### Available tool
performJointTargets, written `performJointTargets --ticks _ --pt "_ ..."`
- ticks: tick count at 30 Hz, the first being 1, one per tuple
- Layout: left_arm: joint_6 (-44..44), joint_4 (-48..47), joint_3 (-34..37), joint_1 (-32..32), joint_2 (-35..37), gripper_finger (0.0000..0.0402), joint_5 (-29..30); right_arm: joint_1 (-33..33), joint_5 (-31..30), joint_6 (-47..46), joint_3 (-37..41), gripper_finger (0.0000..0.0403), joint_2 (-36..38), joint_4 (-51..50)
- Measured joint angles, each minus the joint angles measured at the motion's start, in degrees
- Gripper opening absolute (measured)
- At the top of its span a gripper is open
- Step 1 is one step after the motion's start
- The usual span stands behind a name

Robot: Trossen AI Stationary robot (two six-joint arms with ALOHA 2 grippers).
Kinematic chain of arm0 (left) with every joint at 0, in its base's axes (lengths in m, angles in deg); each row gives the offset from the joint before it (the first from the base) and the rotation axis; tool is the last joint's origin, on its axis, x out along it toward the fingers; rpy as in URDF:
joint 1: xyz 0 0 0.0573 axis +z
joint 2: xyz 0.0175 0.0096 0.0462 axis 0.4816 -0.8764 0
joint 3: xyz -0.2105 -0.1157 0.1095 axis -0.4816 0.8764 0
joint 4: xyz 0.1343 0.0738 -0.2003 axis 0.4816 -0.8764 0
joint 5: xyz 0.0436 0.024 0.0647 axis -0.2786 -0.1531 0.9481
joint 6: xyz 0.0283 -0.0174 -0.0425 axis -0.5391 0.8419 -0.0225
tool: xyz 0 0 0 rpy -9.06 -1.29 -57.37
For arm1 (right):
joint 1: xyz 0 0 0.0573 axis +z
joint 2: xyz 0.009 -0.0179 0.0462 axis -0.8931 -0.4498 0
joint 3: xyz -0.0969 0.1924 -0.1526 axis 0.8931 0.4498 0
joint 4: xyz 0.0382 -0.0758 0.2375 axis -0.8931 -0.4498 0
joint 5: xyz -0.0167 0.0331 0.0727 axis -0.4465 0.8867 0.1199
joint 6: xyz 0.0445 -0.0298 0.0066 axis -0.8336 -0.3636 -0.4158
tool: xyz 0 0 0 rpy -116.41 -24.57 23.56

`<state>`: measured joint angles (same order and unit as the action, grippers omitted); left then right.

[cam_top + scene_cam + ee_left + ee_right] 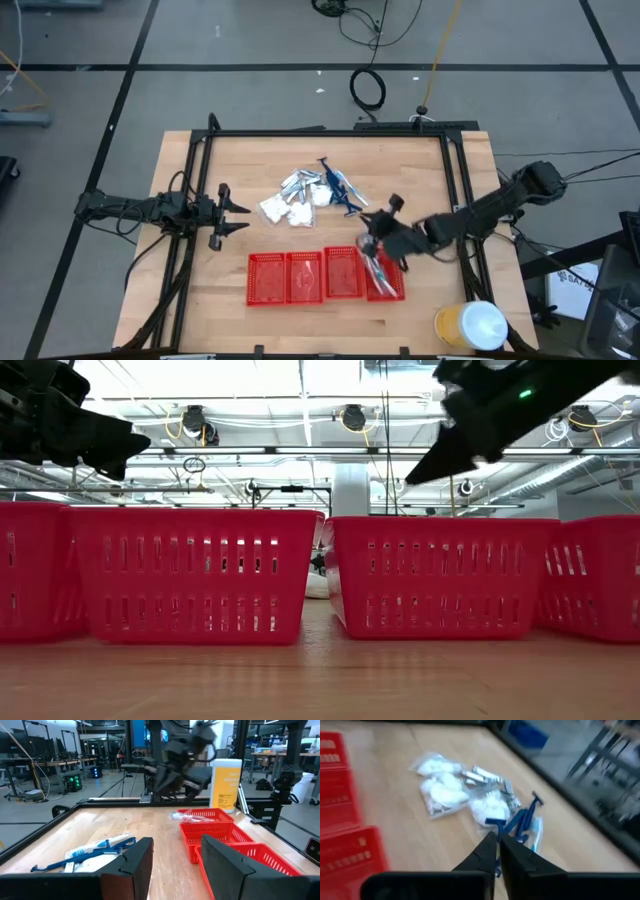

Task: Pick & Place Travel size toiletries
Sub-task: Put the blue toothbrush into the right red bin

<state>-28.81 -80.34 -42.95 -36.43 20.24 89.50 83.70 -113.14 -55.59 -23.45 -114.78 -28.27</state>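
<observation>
The toiletries lie in a pile on the table (pixel 320 160): white soft packets (pixel 285 210), foil sachets (pixel 300 182) and dark blue sticks (pixel 340 190). The right wrist view shows the packets (pixel 442 790), the sachets (pixel 487 776), the blue sticks (pixel 522 820) and a clear-wrapped stick (pixel 536 830). My right gripper (pixel 372 235) hovers between the pile and the rightmost red basket (pixel 385 280). Its fingers (pixel 490 851) are shut and empty and point at the pile. That basket holds clear-wrapped sticks (pixel 380 265). My left gripper (pixel 235 215) waits open and empty left of the pile.
Several red mesh baskets (pixel 270 278) stand side by side in a row near the table's front edge. A yellow bottle with a white cap (pixel 470 325) stands at the front right corner. A dark metal frame (pixel 330 133) runs along the table's far edge and sides.
</observation>
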Motion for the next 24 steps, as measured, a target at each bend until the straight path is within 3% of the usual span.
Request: performJointTargets --ticks 5,10,13,19,24 --pt "0.0 0.0 0.0 0.0 0.0 0.0166 0.0 -12.5 16.8 3.5 0.0 0.0088 0.6 0.2" --pt "0.0 0.0 0.0 0.0 0.0 0.0166 0.0 -21.9 22.1 11.1 0.0 0.0175 -2.9 3.7" --pt "0.0 0.0 0.0 0.0 0.0 0.0166 0.0 -26.7 26.7 10.0 0.0 0.0205 -5.4 6.6" --pt "0.0 0.0 0.0 0.0 0.0 0.0166 0.0 -34.3 33.7 7.0 0.0 0.0201 -12.4 5.9" --pt "0.0 0.0 0.0 0.0 0.0 0.0166 0.0 -36.6 38.2 6.7 0.0 0.0187 -17.1 7.4"
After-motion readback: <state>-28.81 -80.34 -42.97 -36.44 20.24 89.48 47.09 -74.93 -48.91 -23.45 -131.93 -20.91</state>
